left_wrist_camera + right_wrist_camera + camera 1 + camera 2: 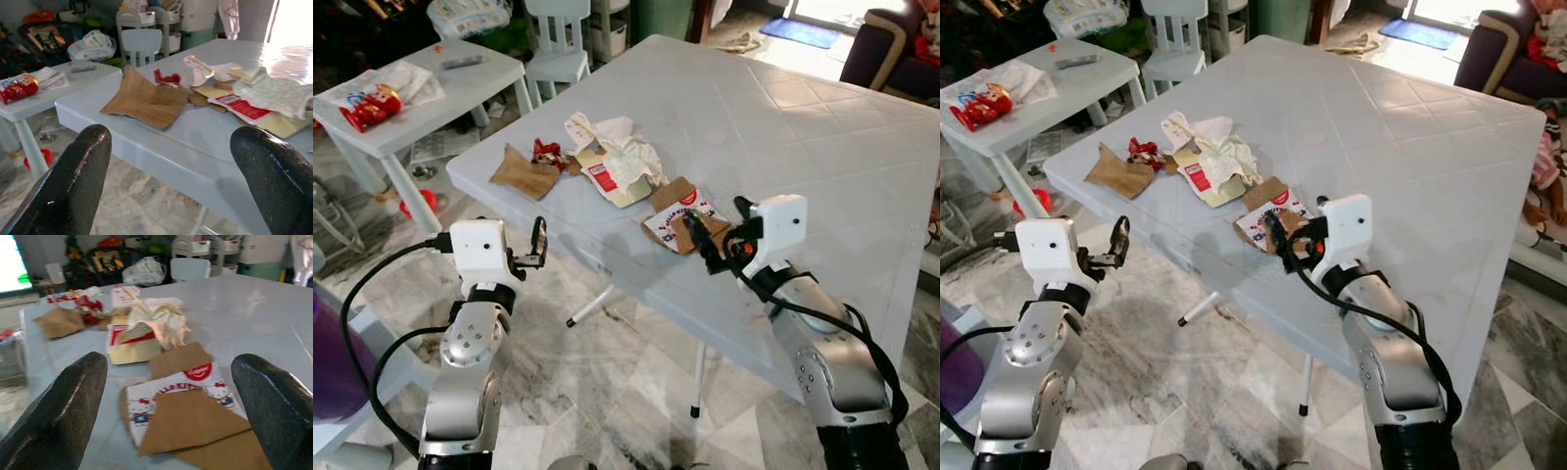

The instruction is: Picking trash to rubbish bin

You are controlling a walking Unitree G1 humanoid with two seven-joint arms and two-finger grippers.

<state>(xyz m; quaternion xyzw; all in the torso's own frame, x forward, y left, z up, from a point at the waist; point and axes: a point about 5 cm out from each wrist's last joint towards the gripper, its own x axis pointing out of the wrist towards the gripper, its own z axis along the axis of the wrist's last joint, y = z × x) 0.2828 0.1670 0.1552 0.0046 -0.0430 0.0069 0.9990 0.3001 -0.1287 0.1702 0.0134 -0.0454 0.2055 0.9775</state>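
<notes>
Black right hand spread over printed bag | left hand spread, off table

Daylight floods in from the far doorway, glaring off the desk; the right wrist view looks soft, slightly blurred.

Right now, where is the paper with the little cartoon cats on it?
The cartoon-printed paper lies near the front edge of the white table, just ahead of the right end effector, with the crumpled tissue behind it.
</notes>
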